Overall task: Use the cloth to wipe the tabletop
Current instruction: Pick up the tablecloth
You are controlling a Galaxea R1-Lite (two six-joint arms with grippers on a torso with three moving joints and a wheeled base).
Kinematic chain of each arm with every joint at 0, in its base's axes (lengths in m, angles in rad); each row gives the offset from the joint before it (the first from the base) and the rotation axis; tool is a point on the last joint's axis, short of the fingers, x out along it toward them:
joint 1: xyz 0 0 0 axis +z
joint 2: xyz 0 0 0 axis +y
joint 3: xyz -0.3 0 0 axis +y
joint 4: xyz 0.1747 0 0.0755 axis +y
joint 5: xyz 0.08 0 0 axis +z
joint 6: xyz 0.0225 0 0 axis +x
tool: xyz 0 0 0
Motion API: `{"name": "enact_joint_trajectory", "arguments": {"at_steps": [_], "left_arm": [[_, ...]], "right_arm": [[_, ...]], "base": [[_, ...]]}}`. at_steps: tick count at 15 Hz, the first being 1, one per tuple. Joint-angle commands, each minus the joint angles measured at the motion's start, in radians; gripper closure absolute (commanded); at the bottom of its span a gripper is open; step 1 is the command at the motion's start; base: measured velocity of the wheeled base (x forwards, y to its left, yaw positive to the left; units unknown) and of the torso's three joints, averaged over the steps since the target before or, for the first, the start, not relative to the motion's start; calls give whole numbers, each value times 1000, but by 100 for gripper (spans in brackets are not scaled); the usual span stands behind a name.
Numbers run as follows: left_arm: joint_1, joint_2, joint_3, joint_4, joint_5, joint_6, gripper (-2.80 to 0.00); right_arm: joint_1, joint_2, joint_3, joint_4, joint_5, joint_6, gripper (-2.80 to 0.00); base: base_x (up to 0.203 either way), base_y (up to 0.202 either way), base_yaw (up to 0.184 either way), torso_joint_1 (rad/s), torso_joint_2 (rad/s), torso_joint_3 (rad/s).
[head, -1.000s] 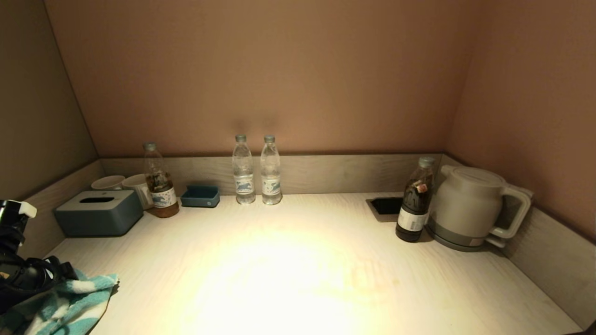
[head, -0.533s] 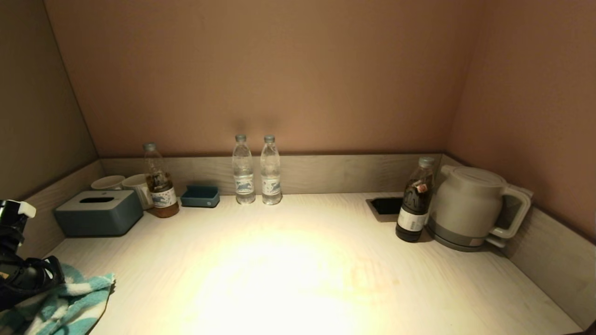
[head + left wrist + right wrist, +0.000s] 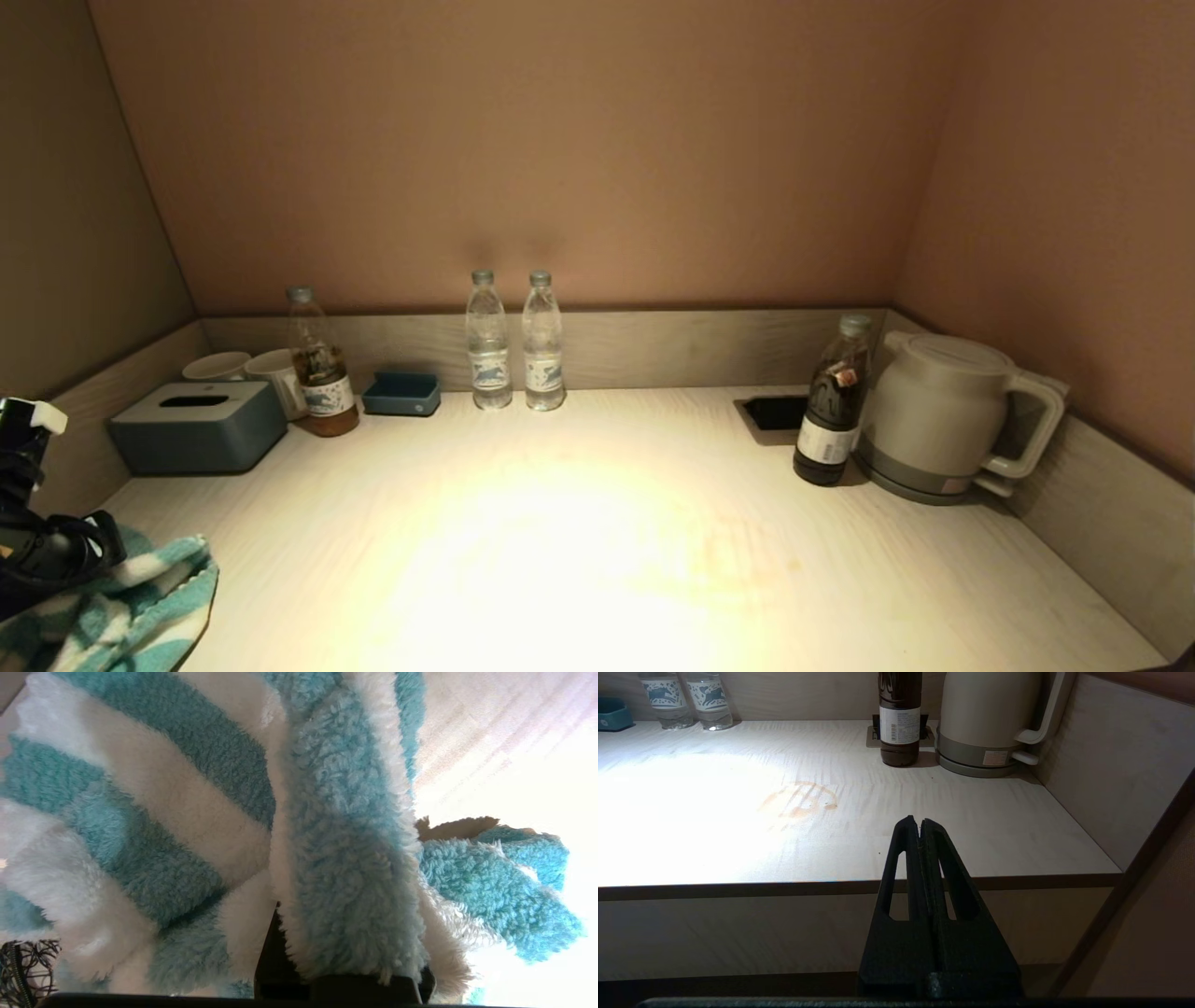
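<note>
Teal-and-white striped cloth (image 3: 112, 607); pale beige wood-grain tabletop (image 3: 597, 560); grey-blue tissue box (image 3: 198, 427).

Left arm (image 3: 42, 551): black housing, bulky and rounded, glossy in places, at the head view's left edge. 1 small white block (image 3: 45, 415) sits on its upper part, angular, clean edges. Left wrist view shows a black coiled cable bundle (image 3: 25, 970) at one corner and a dark flat bar along the frame edge.

Right gripper (image 3: 920, 823): matte black, rough printed-looking texture. 2 long tapered fingers (image 3: 901, 858), wedge-shaped, wide at the base and narrowing to rounded tips. Each finger has 1 elongated slot cut through it. Base is a blocky black mount with a centre seam running down it.
</note>
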Motion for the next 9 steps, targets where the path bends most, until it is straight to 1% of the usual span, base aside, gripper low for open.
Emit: {"name": "enact_joint_trajectory", "arguments": {"at_steps": [1, 9], "left_arm": [[0, -13, 2, 2, 1, -3, 0], [1, -25, 8, 0, 1, -4, 0]], "right_arm": [[0, 1, 0, 0, -1, 0, 0], [0, 1, 0, 0, 0, 0, 0]], "base": [[0, 0, 0, 0, 0, 0], [0, 0, 0, 0, 0, 0]]}}
